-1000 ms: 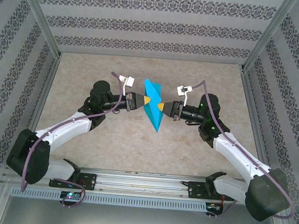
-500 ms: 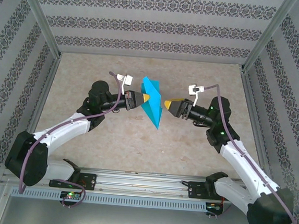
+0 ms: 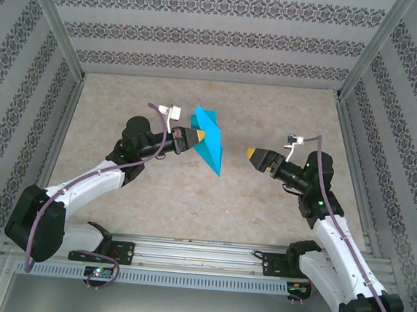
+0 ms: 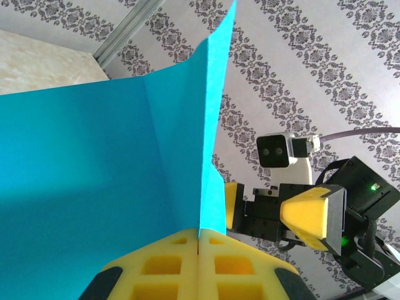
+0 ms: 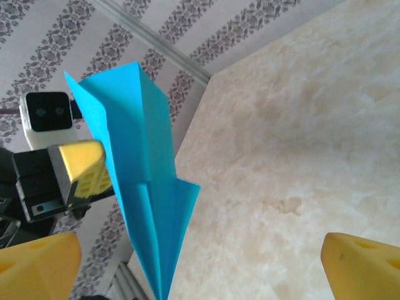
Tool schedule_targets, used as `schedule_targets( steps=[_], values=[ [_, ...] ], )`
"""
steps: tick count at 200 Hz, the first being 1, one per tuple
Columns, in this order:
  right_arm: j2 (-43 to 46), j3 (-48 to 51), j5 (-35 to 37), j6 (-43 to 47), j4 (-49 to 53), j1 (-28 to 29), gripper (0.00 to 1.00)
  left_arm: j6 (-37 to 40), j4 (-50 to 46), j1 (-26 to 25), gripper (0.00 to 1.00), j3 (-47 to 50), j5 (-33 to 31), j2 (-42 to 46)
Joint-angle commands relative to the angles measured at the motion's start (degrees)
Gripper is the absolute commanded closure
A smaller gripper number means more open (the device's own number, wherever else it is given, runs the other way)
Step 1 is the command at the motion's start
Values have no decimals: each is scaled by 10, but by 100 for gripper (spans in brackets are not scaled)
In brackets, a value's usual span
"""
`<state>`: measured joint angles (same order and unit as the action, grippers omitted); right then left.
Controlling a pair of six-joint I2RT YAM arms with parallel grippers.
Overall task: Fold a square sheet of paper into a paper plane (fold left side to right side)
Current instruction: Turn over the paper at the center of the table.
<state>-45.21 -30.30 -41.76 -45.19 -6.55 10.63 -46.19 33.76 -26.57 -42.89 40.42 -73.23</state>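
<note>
1. since a second ago the right gripper (image 3: pixel 251 154) has been drawn back from the paper plane (image 3: pixel 208 143) towards the right side of the table, and its jaws have been spread. before that it was pinched on the paper, opposite the left gripper (image 3: pixel 203 136).
2. the paper plane, a slim teal-blue dart, is held in the air above the middle of the table. its point is turned down and towards the near edge, and its broader end is up and away. it has been carried a little to the left with the left arm.
3. the left gripper's jaws are clamped together on the plane. in the left wrist view the two yellow pads are seen meeting on the paper beside a crease.
4. the right gripper's jaws stand wide apart with nothing between them. in the right wrist view the plane is framed between the two yellow fingertips but is well apart from both.
5. the release is judged to be done — the plane is now carried by the left arm alone. a centre crease and layered flaps can be seen, so the folding is judged to be near its end, with perhaps only a last shaping or a setting down left.
6. the table (image 3: pixel 285 112) is a beige, marbled, matt surface. it is enclosed on three sides by walls (image 3: pixel 218 40) papered in grey damask stripes, with aluminium posts (image 3: pixel 52 18) at the corners — a metal rail (image 3: pixel 200 252) along the near edge carries both arm bases.
</note>
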Motion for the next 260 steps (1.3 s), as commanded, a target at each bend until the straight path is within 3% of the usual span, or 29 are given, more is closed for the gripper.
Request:
schedule_targets(
  steps=[1,78,144,207,260],
  values=[
    [0,13,-57,-31,-21,5,2,7,57,-6,100,1,-4,4],
    [-79,9,-70,-53,-129,117,2,-14,83,-15,100,-6,12,-18],
    [-174,-36,-83,-55,-209,152,2,-37,117,-29,100,-13,32,-39],
    [-170,-56,-72,-44,-213,134,21,-63,145,-31,100,-15,48,-65],
    [-162,-64,-41,-24,-195,134,46,-73,156,-32,100,-11,58,-76]
  ],
)
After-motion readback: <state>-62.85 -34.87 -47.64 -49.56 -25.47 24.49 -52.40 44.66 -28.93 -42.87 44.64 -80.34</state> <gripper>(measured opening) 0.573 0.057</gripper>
